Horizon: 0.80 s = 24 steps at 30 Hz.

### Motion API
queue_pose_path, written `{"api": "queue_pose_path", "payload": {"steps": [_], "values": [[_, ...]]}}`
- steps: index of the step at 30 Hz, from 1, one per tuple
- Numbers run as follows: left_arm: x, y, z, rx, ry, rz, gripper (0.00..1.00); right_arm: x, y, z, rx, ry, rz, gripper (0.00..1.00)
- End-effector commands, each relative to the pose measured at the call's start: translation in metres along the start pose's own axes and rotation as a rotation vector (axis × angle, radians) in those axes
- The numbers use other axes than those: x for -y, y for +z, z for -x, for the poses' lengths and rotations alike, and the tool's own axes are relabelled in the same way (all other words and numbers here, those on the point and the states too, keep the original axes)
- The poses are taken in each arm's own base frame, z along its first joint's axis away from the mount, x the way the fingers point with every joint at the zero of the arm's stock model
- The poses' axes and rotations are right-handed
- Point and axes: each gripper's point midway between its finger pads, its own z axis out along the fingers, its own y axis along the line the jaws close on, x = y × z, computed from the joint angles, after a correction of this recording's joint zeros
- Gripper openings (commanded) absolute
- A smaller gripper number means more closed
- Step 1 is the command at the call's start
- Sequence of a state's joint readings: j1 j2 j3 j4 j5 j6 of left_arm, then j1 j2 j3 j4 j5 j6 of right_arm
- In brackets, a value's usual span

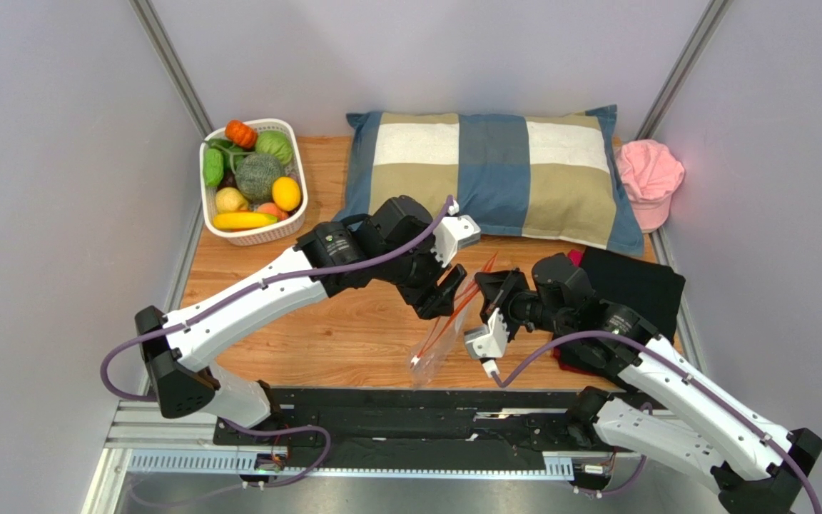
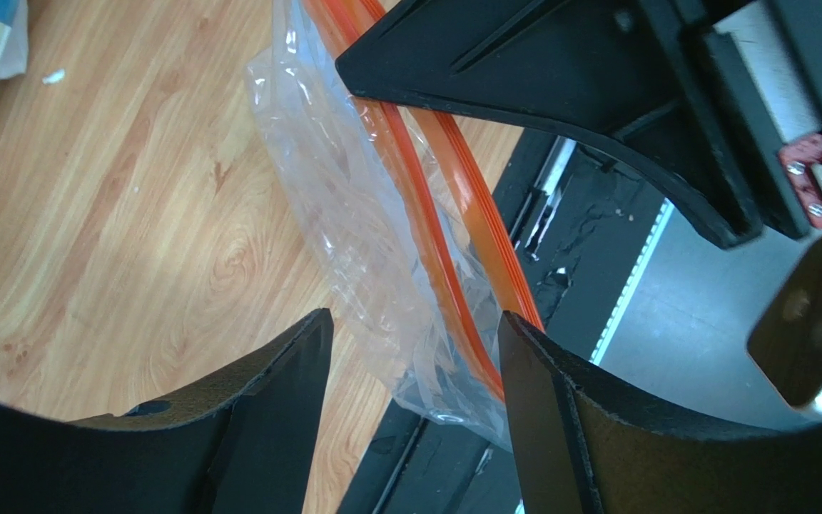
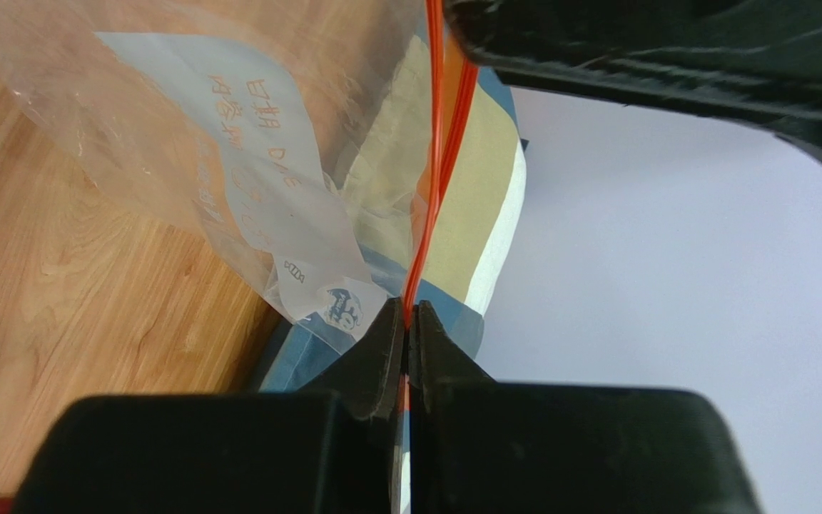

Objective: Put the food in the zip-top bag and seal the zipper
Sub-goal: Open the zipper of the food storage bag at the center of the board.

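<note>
The clear zip-top bag [image 1: 434,359] hangs above the table's front middle, its orange-red zipper [image 1: 451,319] running diagonally. My right gripper [image 1: 482,300] is shut on the zipper [image 3: 442,161] near one end; the bag's white label [image 3: 244,161] shows to the left. My left gripper [image 1: 450,291] is open, its jaws astride the bag [image 2: 351,214] and zipper [image 2: 437,225] without pinching them. No food shows inside the bag. The lemon [image 1: 287,193], banana [image 1: 242,221], tomato [image 1: 240,133] and a green fruit [image 1: 273,146] lie in the white basket [image 1: 212,209] at the back left.
A checked pillow [image 1: 490,171] lies along the back. A pink cap [image 1: 649,177] sits at the back right. A black cloth [image 1: 630,284] lies under the right arm. The black base rail [image 1: 415,412] runs along the front edge.
</note>
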State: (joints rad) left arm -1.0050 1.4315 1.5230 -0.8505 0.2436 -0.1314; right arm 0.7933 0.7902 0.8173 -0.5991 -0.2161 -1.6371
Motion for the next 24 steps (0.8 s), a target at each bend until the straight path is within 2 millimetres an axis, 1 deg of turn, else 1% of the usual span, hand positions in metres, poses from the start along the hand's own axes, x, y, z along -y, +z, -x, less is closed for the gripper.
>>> {"api": "queue_pose_path", "payload": {"steps": [1,4,5,6,8,9,10,11,12,13,14,15,16,17,18,20,21,22,23,24], "values": [[-0.005,0.008,-0.007,-0.024,-0.009,0.040,0.66,0.027,-0.005,0.001,-0.006,0.004,-0.072,0.00],[-0.011,0.010,-0.009,-0.031,-0.007,0.071,0.63,0.028,-0.005,0.001,-0.007,0.006,-0.071,0.00],[-0.013,0.011,-0.010,-0.032,-0.007,0.079,0.60,0.028,-0.004,0.001,-0.007,0.008,-0.069,0.00],[-0.015,0.011,-0.010,-0.032,-0.010,0.095,0.53,0.030,-0.004,0.003,0.003,0.006,-0.079,0.00],[-0.020,0.012,-0.010,-0.033,-0.010,0.118,0.44,0.029,-0.002,0.004,0.011,0.004,-0.083,0.00],[-0.021,0.013,-0.009,-0.030,-0.020,0.124,0.28,0.029,0.000,0.005,0.020,0.003,-0.092,0.00],[-0.021,0.013,-0.007,-0.025,-0.029,0.129,0.15,0.038,0.000,0.006,0.023,-0.005,-0.130,0.01],[-0.021,0.013,-0.005,-0.021,-0.045,0.125,0.00,0.039,0.002,0.005,0.024,0.000,-0.145,0.04],[-0.019,0.013,-0.002,-0.010,-0.081,0.115,0.00,0.038,0.004,0.003,0.017,0.033,-0.162,0.10],[-0.017,0.011,0.002,0.005,-0.109,0.091,0.00,0.053,0.002,0.001,0.008,0.061,-0.229,0.37],[-0.016,0.002,0.008,0.046,-0.130,0.083,0.00,0.058,0.000,-0.002,-0.004,0.097,-0.253,0.52],[-0.014,-0.002,0.020,0.106,-0.161,0.072,0.00,0.070,-0.009,-0.008,-0.031,0.206,-0.301,0.66],[-0.018,-0.006,0.022,0.136,-0.177,0.081,0.00,0.074,-0.017,-0.009,-0.037,0.275,-0.315,0.88],[-0.018,-0.019,0.030,0.192,-0.182,0.086,0.00,0.077,-0.024,-0.009,-0.039,0.353,-0.313,0.93],[-0.019,-0.024,0.040,0.243,-0.205,0.092,0.00,0.081,-0.042,-0.006,-0.031,0.521,-0.304,0.99],[-0.020,-0.036,0.049,0.300,-0.232,0.112,0.00,0.079,-0.053,-0.004,-0.030,0.664,-0.295,1.00],[-0.019,-0.038,0.052,0.318,-0.266,0.112,0.00,0.071,-0.057,-0.004,-0.046,0.732,-0.276,1.00],[-0.025,-0.043,0.057,0.341,-0.292,0.149,0.00,0.072,-0.066,0.002,-0.023,0.837,-0.291,1.00],[-0.030,-0.042,0.058,0.343,-0.317,0.176,0.00,0.069,-0.071,0.006,-0.013,0.885,-0.284,1.00],[-0.033,-0.042,0.056,0.337,-0.346,0.195,0.00,0.058,-0.074,0.013,-0.004,0.937,-0.242,1.00]]}}
